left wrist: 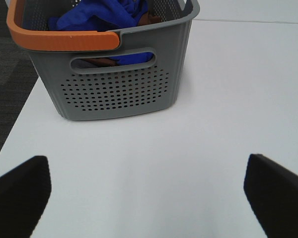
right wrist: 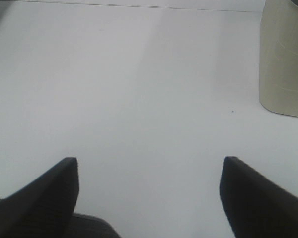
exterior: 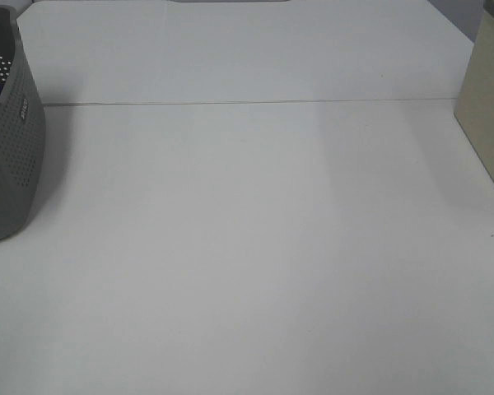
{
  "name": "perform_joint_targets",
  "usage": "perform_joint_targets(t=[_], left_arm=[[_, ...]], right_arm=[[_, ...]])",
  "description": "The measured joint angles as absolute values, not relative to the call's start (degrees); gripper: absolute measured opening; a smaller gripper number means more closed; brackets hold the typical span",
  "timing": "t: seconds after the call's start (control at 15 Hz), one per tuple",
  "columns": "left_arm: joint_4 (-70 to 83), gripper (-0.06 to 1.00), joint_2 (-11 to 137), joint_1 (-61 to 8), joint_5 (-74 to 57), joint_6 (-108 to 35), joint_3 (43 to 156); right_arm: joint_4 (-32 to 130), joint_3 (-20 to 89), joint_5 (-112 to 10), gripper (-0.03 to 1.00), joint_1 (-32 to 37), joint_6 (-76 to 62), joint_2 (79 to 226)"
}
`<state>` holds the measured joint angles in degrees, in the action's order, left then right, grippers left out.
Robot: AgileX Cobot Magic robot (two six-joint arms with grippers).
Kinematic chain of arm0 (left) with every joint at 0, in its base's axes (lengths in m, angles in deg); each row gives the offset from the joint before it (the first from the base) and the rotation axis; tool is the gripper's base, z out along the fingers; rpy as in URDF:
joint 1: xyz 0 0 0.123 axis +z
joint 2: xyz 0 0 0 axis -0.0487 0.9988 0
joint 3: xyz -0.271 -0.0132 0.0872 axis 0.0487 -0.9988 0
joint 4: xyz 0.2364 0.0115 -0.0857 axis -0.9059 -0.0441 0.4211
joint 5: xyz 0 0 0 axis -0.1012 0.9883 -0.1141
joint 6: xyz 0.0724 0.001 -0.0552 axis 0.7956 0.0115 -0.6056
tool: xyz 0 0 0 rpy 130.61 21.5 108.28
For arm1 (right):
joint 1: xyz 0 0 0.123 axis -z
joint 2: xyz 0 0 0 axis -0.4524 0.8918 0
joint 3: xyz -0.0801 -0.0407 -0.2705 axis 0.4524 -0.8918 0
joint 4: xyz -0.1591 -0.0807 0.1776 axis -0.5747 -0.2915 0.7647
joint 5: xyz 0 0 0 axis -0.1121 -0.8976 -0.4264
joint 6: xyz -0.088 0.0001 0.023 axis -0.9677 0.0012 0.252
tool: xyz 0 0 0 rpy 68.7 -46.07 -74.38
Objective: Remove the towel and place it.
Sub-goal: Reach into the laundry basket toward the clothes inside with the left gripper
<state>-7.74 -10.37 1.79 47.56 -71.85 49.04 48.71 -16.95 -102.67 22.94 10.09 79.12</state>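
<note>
Clearly the towel [left wrist: 97, 17] is not on the tabletop [exterior: 255, 247]; it lies crumpled inside the grey basket [left wrist: 119, 94], and its blue folds rise up to the rim just behind the orange handle [left wrist: 64, 39]. A part of the blue also shows through the oval grip hole in the basket wall, next to a brown cloth [left wrist: 97, 62] that is in the same basket. The left fingers [left wrist: 20, 193] are spread wide apart and hold nothing. They hang over bare tabletop in front of the perforated wall of the basket, with a stretch of white surface between them and it, so they are well apart from the towel and do not touch the basket. In the left wrist view the basket stands a little to one side of the gap between the two fingers, not in the middle of it. The right fingers [right wrist: 44, 193] are also spread wide and empty, over bare tabletop, with a beige container [right wrist: 285, 64] ahead of them on one side. In the exterior high view the basket stands at the far left edge and the beige container at the far right edge; no arm shows in that view, and of the towel only a small blue spot is seen inside the basket.
</note>
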Motion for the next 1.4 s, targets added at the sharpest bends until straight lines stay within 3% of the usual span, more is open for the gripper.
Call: perform_joint_targets(t=[0.93,1.13,1.4], left_arm=[[-7.2,0.99,-10.1,1.8,47.6,-71.7,49.0],[-7.2,0.99,-4.4,1.8,48.4,-64.5,51.1],[-7.6,0.99,11.1,1.8,48.8,-47.4,63.5]], right_arm=[[48.7,-17.0,-102.7,0.76,22.9,10.1,79.1],[48.7,-17.0,-102.7,0.76,22.9,10.1,79.1],[48.7,-17.0,-102.7,0.76,22.9,10.1,79.1]])
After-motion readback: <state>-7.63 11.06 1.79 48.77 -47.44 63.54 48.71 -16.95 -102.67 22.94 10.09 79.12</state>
